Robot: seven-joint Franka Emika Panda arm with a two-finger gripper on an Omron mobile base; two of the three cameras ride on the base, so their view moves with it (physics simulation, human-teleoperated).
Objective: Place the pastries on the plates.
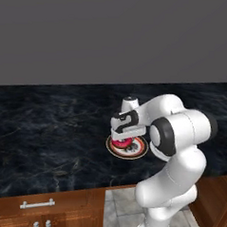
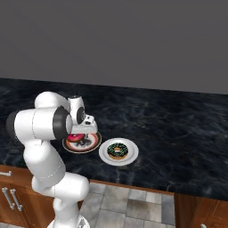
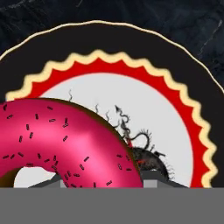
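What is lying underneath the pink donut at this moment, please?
The patterned plate: its white centre, dark motif and red ring show beyond the pink donut. Whether the donut touches it is hidden; the gripper hides its grip.

**Arm folded forward, hand pointing straight down.**
The white arm (image 1: 170,185) rises from its base, bends at a dark-jointed elbow (image 1: 164,135) and reaches forward and to its left, so that the wrist (image 1: 130,104) stands above the hand. The gripper (image 1: 123,140) hangs vertically, low over the surface beneath it, its white hand block level. In the right base view the same gripper (image 2: 81,135) sits partly behind the large shoulder joint. Its jaws are set wide apart, around the pink donut (image 3: 65,140) that lies between them.
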